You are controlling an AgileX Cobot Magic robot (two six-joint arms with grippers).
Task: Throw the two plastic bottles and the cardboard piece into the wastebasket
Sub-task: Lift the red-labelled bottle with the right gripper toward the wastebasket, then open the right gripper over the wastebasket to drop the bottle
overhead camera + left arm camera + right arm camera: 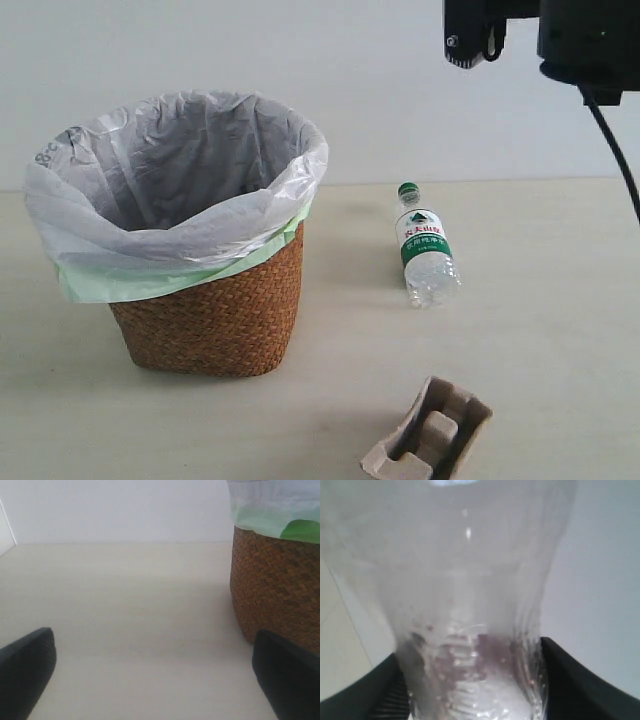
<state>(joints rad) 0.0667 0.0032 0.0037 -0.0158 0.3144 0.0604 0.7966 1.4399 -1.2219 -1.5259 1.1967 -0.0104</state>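
The right claw [475, 682] is pinching a clear plastic bottle [460, 575]. Its dark fingers [575, 680] press on either side of the narrow waist, where a reddish tint shows; the cap is out of view. In the exterior view only the dark body of the right arm [570, 35] shows, high at the far right and well above the pale counter [560, 330]. The held bottle falls outside that picture.

The left claw [155, 675] is spread and empty, low over the counter near the wicker wall of the brown woven wastebasket [215, 315]. The wastebasket stands on the left, its mouth open and lined with a translucent white bag [180, 170] over a pale green one.

To its right, apart from it, a clear green-capped bottle with a green-white label [426, 252] lies on its side, cap pointing far. The beige moulded-pulp cardboard piece [432, 437] lies at the near edge, partly cut off.

The step in hand looks like carrying the first bottle to the wastebasket. The next move calls for travelling left at height until the bottle hangs over the bag's open mouth. Only then should the fingers part. The green-capped bottle and the cardboard piece are not yet dealt with.
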